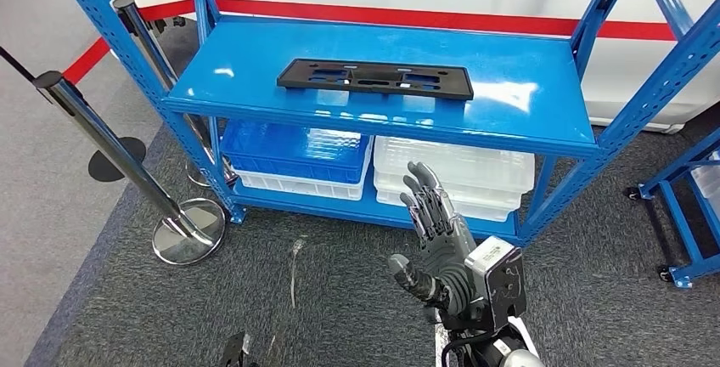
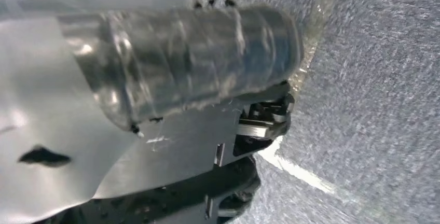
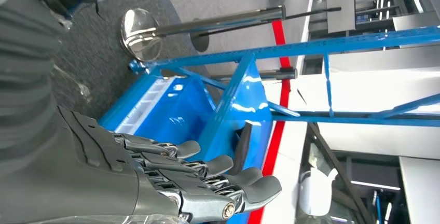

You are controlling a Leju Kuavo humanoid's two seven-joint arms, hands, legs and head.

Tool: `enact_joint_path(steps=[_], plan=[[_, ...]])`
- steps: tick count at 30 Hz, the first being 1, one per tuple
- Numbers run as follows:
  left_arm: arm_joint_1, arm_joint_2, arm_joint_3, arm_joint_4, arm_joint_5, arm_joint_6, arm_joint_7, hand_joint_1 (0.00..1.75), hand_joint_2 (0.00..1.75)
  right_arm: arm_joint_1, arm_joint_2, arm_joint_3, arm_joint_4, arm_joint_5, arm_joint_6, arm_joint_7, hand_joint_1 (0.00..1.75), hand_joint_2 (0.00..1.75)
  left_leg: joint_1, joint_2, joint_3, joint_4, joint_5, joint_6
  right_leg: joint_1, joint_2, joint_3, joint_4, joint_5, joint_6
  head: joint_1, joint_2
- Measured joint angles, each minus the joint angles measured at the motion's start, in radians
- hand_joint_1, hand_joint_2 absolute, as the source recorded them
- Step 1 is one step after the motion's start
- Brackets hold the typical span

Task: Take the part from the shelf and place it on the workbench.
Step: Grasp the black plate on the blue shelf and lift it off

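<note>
The part (image 1: 374, 78) is a flat black rectangular plate with cut-outs, lying on the upper deck of the blue shelf (image 1: 526, 104). My right hand (image 1: 437, 239) is raised in front of the shelf, below and nearer than the part, with its fingers spread and nothing in it. In the right wrist view the same hand (image 3: 171, 177) reaches toward the shelf with straight fingers, and the part (image 3: 243, 146) shows as a dark slab beyond the fingertips. My left hand (image 2: 155, 79) is a blurred grey mass close to the lens over grey carpet, and its pose is unreadable.
On the lower deck sit a blue crate (image 1: 289, 150) and clear bins (image 1: 458, 167). Chrome stanchions (image 1: 110, 142) with a round base (image 1: 188, 231) stand left of the shelf. A white car is behind a red barrier belt. Another blue rack (image 1: 688, 214) stands at right.
</note>
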Motion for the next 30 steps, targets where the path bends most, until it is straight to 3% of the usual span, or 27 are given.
enact_joint_path(steps=[1, 3, 6, 8, 11, 13, 14, 16, 18, 22, 24, 27, 28, 29, 30], plan=[[0.002, 0.000, 0.000, 0.000, 0.000, 0.000, 0.000, 0.00, 0.00, -0.001, 0.000, 0.000, 0.000, 0.000, 0.000, 0.000, 0.00, 1.75, -0.001, 0.000, 0.012, -0.058, 0.050, 0.005, 0.000, 0.001, 0.012, -0.001, -0.009, 0.002, 0.001, 0.000], [0.004, 0.002, 0.000, 0.002, 0.000, 0.000, 0.000, 0.00, 0.00, -0.003, 0.002, 0.002, 0.002, 0.001, 0.001, 0.000, 0.00, 1.75, -0.010, 0.000, 0.024, -0.132, 0.092, 0.017, 0.000, 0.003, 0.025, -0.004, -0.023, 0.010, 0.003, 0.000], [0.006, 0.002, 0.000, 0.003, 0.000, 0.000, 0.001, 0.00, 0.00, -0.008, 0.004, 0.006, 0.003, 0.002, 0.003, 0.001, 0.00, 1.75, -0.015, 0.000, 0.043, -0.158, 0.099, 0.035, 0.000, 0.003, 0.037, 0.003, -0.032, 0.027, 0.002, 0.000], [0.005, 0.003, -0.001, 0.003, -0.004, 0.000, 0.001, 0.00, 0.00, -0.014, 0.004, 0.007, 0.004, 0.007, 0.006, 0.001, 0.00, 1.75, -0.012, 0.001, 0.069, -0.172, 0.098, 0.045, -0.001, 0.002, 0.028, 0.042, -0.042, 0.034, 0.003, 0.000], [-0.002, 0.005, -0.004, 0.003, -0.012, -0.002, 0.001, 0.00, 0.00, -0.033, 0.007, 0.014, 0.010, 0.030, 0.012, 0.011, 0.00, 1.75, -0.010, 0.000, 0.093, -0.179, 0.085, 0.057, -0.002, 0.000, -0.076, 0.207, -0.095, 0.040, 0.003, 0.000], [-0.003, 0.005, -0.009, 0.003, -0.017, -0.006, 0.001, 0.00, 0.00, -0.051, 0.012, 0.021, 0.017, 0.053, 0.014, 0.023, 0.00, 1.75, -0.010, 0.000, 0.109, -0.179, 0.070, 0.058, -0.002, 0.000, -0.139, 0.261, -0.112, 0.045, 0.003, 0.000], [-0.002, 0.005, -0.012, 0.003, -0.018, -0.008, 0.001, 0.00, 0.00, -0.064, 0.016, 0.026, 0.021, 0.065, 0.016, 0.029, 0.00, 1.75, -0.010, -0.001, 0.121, -0.179, 0.060, 0.057, -0.003, -0.001, -0.148, 0.239, -0.092, 0.046, 0.003, 0.000], [0.000, 0.005, -0.015, 0.003, -0.022, -0.010, 0.001, 0.00, 0.00, -0.094, 0.026, 0.038, 0.030, 0.088, 0.021, 0.040, 0.00, 1.75, -0.008, -0.002, 0.145, -0.179, 0.038, 0.050, -0.004, -0.002, -0.134, 0.126, 0.005, 0.043, 0.004, 0.000], [-0.003, 0.004, -0.018, 0.003, -0.028, -0.011, 0.002, 0.00, 0.00, -0.125, 0.038, 0.053, 0.042, 0.107, 0.027, 0.054, 0.00, 1.75, -0.009, -0.004, 0.156, -0.174, 0.018, 0.039, -0.001, -0.003, -0.120, 0.036, 0.065, 0.035, 0.005, 0.000], [-0.012, 0.004, -0.025, 0.003, -0.043, -0.011, 0.015, 0.00, 0.00, -0.196, 0.066, 0.085, 0.075, 0.124, 0.039, 0.085, 0.00, 1.75, -0.011, -0.004, 0.167, -0.164, 0.000, 0.018, -0.001, 0.000, -0.105, 0.017, 0.070, 0.011, 0.004, 0.000], [-0.017, 0.004, -0.031, 0.003, -0.051, -0.011, 0.022, 0.00, 0.00, -0.238, 0.082, 0.099, 0.096, 0.126, 0.045, 0.094, 0.00, 1.75, -0.009, -0.002, 0.133, -0.101, -0.016, 0.008, -0.003, -0.001, -0.086, 0.006, 0.064, 0.001, 0.002, 0.000], [-0.024, 0.000, -0.041, 0.003, -0.062, -0.011, 0.034, 0.00, 0.00, -0.296, 0.103, 0.122, 0.145, 0.127, 0.047, 0.107, 0.00, 1.75, -0.004, 0.000, 0.009, 0.073, -0.070, -0.005, -0.001, -0.002, -0.064, -0.002, 0.050, -0.006, 0.001, 0.000], [-0.025, -0.002, -0.042, 0.003, -0.067, -0.011, 0.037, 0.00, 0.00, -0.315, 0.111, 0.130, 0.164, 0.128, 0.047, 0.111, 0.00, 1.75, -0.004, 0.000, -0.023, 0.099, -0.073, -0.007, -0.001, -0.001, -0.056, -0.002, 0.043, -0.006, 0.001, 0.000], [-0.027, -0.004, -0.045, 0.003, -0.070, -0.011, 0.040, 0.00, 0.00, -0.335, 0.118, 0.137, 0.185, 0.130, 0.047, 0.115, 0.00, 1.75, -0.003, 0.000, -0.039, 0.091, -0.055, -0.006, 0.000, 0.000, -0.046, -0.002, 0.036, -0.007, 0.001, 0.000], [-0.029, -0.004, -0.049, 0.003, -0.074, -0.011, 0.044, 0.00, 0.00, -0.355, 0.126, 0.144, 0.206, 0.133, 0.047, 0.119, 0.00, 1.75, -0.003, 0.000, -0.039, 0.048, -0.013, -0.003, 0.001, 0.001, -0.034, -0.002, 0.028, -0.006, 0.000, 0.000]])
